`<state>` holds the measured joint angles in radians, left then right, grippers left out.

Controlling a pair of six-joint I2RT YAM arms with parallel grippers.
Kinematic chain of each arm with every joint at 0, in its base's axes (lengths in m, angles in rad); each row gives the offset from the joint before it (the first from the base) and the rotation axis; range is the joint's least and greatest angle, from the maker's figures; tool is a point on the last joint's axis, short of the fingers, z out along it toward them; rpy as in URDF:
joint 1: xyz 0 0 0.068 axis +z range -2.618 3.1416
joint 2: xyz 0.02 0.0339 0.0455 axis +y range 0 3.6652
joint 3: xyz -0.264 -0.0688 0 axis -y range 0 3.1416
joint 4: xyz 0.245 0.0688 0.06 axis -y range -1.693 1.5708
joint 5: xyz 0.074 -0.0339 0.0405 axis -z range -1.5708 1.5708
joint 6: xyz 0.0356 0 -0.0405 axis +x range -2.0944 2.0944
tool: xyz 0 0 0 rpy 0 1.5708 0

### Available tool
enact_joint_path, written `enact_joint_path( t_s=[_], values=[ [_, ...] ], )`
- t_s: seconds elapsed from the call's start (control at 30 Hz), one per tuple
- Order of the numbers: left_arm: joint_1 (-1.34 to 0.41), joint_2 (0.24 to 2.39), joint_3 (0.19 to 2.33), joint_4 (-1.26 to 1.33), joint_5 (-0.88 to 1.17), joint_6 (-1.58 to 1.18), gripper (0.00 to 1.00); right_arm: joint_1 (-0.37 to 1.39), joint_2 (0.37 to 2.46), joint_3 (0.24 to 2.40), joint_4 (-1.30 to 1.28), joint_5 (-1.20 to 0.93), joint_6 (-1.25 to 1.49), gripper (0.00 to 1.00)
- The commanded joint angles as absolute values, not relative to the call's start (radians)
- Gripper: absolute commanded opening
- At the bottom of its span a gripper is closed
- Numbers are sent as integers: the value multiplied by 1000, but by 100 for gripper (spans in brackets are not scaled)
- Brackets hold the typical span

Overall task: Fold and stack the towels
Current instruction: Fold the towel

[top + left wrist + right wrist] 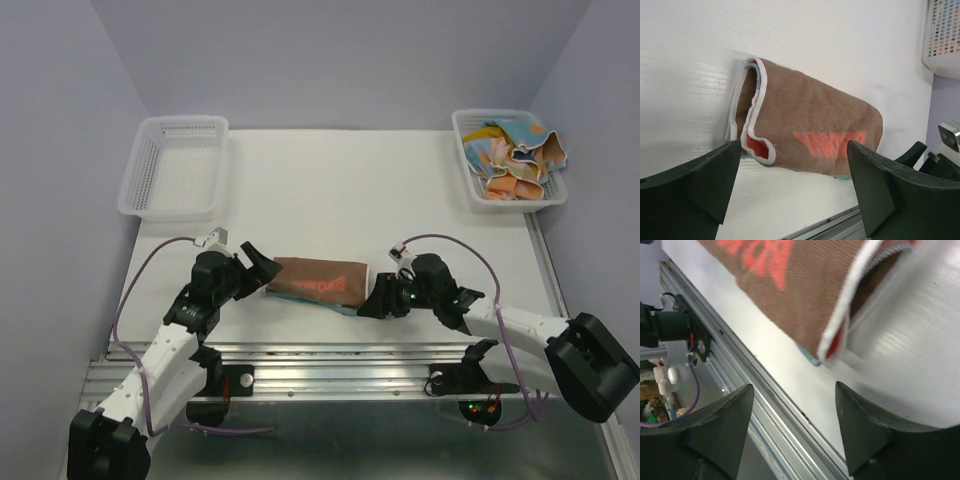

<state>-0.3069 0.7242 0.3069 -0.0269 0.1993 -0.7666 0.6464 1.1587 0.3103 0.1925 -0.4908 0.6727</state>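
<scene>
From above: shows a folded brown towel (318, 283) lying near the front edge of the white worktop (330, 190), between the two arms. Places the left end effector (256, 271) just beside the towel's left end and the right end effector (381, 300) just beside its right end, both spread, neither pinching anything. Also takes in the left basket (175, 172) at the far left corner and the right basket (464, 160) at the far right, the latter holding a crumpled heap of towels (518, 160) in orange, blue and pale colours.

From the left wrist: adds what the overhead misses, namely white piping along the hem, an orange-red inner face at the open end, orange lettering too unclear to read, and a sliver of pale blue cloth (840, 176) under the near edge. Fingers (710, 180) wide apart, short of the cloth.

From the right wrist: gives the opposite end, blurred, with matching white hem and red lining, plus the metal rail (765, 390) along the worktop's front. Fingers (722, 425) apart, nothing gripped.
</scene>
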Motion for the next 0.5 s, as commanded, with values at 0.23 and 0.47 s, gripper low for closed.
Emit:
enact_joint_path(
  t_s=[0.23, 0.47],
  values=[
    [-314, 842, 420, -92, 91, -761, 99, 657, 965, 431, 106, -419, 649, 100],
    [-318, 997, 419, -6, 138, -721, 99, 661, 1173, 566, 231, -491, 661, 100]
  ],
)
